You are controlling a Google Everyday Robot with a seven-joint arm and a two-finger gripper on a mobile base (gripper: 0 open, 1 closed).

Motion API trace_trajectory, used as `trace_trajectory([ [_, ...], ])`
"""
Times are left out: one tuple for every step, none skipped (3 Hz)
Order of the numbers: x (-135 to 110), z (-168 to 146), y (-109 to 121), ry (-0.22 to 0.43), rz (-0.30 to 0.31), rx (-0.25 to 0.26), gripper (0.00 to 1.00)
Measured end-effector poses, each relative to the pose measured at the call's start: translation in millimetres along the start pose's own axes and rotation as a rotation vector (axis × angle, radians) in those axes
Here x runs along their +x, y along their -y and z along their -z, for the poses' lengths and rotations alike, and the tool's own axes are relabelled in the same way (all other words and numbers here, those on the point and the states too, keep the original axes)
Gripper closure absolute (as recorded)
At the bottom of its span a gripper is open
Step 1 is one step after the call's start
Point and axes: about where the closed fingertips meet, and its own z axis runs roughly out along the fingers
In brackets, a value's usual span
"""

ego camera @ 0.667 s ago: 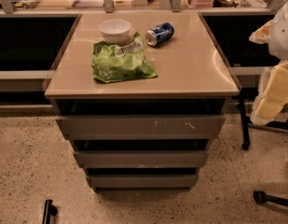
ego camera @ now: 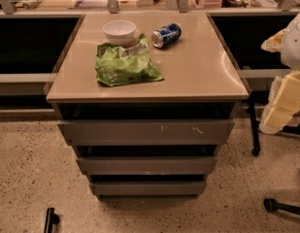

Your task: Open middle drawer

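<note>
End effector (ego camera: 284, 101) (pale, blocky) hangs well above and right of flat grey middle drawer (ego camera: 147, 165).

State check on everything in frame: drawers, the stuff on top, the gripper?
Top drawer: shut.
Middle drawer: shut, not yet opened.
Bottom drawer: shut.
Bowl: upright, looks empty.
Can: lying on its side.
Green bag: lying flat, crumpled.
Gripper: at the right edge of the view, apart from the drawers.
</note>
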Motion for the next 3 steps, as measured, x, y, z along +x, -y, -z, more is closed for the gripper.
trace_trajectory([
  [8.0,-26.9,7.5,-0.031,-0.023,-0.052,0.00],
  [8.6,-29.3,6.4,-0.037,-0.021,-0.062,0.00],
  [9.8,-44.0,-3.3,-0.002,-0.042,-0.054,0.00],
])
